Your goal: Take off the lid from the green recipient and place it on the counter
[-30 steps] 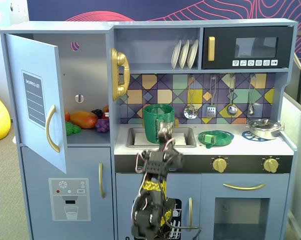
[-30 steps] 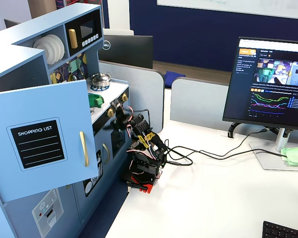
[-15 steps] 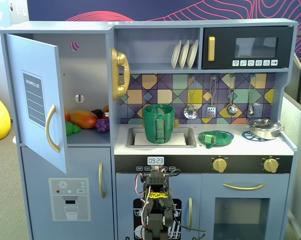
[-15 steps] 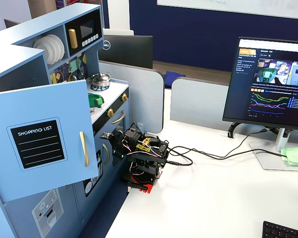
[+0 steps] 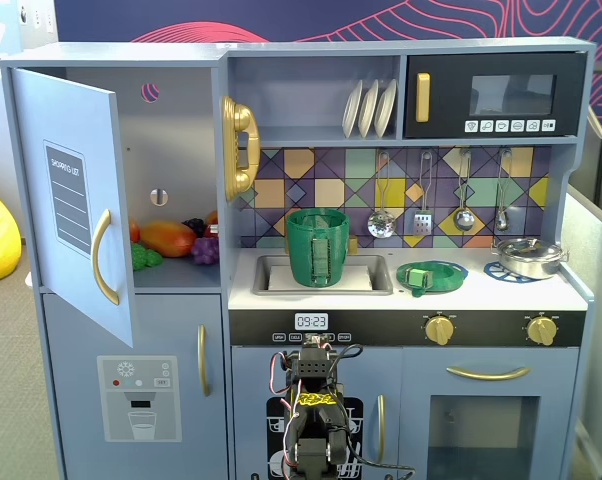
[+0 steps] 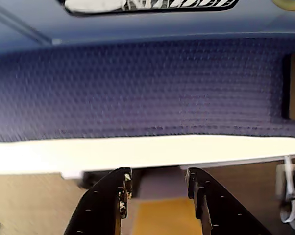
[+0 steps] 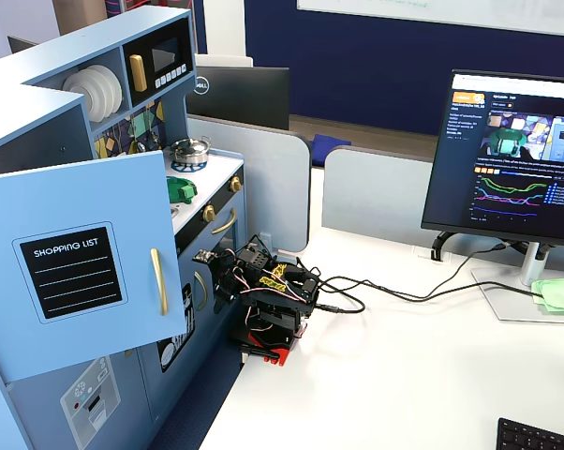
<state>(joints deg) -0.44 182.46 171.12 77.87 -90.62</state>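
1. In a fixed view, one open cupboard door (image 5: 76, 205) stands at the far left, with toy fruit (image 5: 171, 240) on the shelf behind it.
2. One green recipient (image 5: 319, 247) stands upright in the recessed sink (image 5: 381, 275) of the counter (image 5: 501, 290); its top is uncovered.
3. One lid (image 5: 432, 274) lies flat on the counter, just right of the sink and apart from the recipient.
4. One silver pot (image 5: 529, 257) sits on the counter's far-right burner ring.
5. Above, three white plates (image 5: 370, 108) stand on edge, and four utensils (image 5: 441, 195) hang on the back wall.
6. Two gold knobs (image 5: 439, 329) show on the front panel.
7. One arm (image 5: 316, 420) is folded low before the kitchen; in the wrist view the gripper (image 6: 157, 188) has its jaws apart, holding nothing.
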